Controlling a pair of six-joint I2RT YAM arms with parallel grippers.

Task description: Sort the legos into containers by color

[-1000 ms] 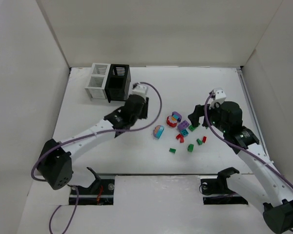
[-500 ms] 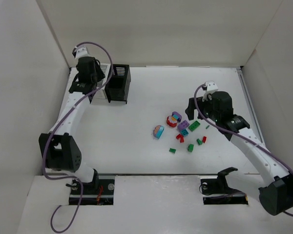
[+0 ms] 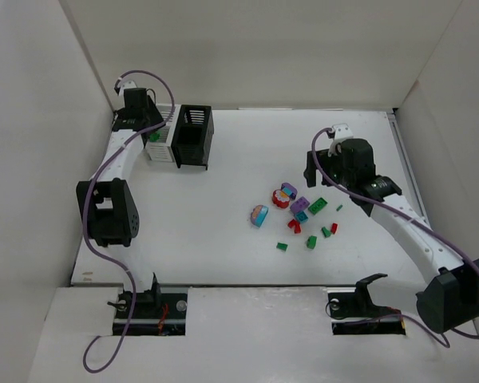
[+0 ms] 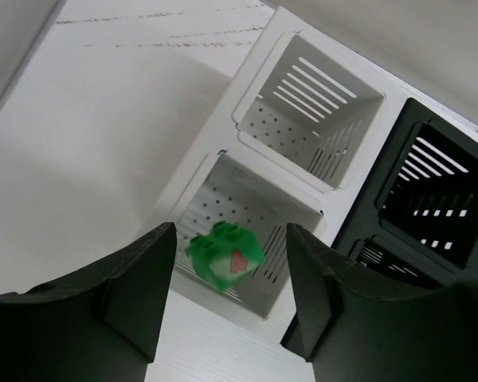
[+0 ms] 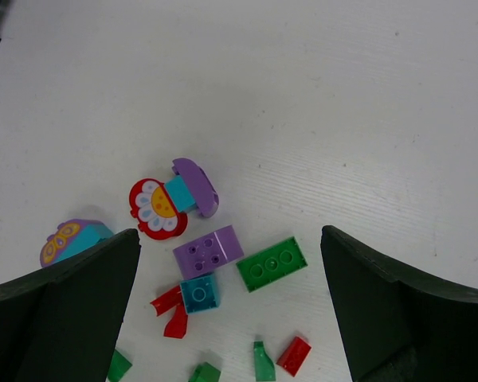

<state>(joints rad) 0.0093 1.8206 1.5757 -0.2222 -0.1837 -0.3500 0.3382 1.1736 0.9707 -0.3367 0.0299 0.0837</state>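
Drop-off step, we judge: left claw (image 4: 231, 231) hangs over the white box (image 4: 319, 87) at the far left of the worktop (image 3: 223, 239). Its jaws are apart, with a green brick (image 4: 223, 255) loose between them, touching neither, above one white compartment. Black box (image 4: 430, 191) is joined just right of it. Other bricks (image 3: 299, 211) lie scattered right of centre. Right claw (image 5: 228, 231) hovers over them, spread wide, holding nothing. Next we'd expect a descent onto one brick, squared to its sides. No brand or writing readable.
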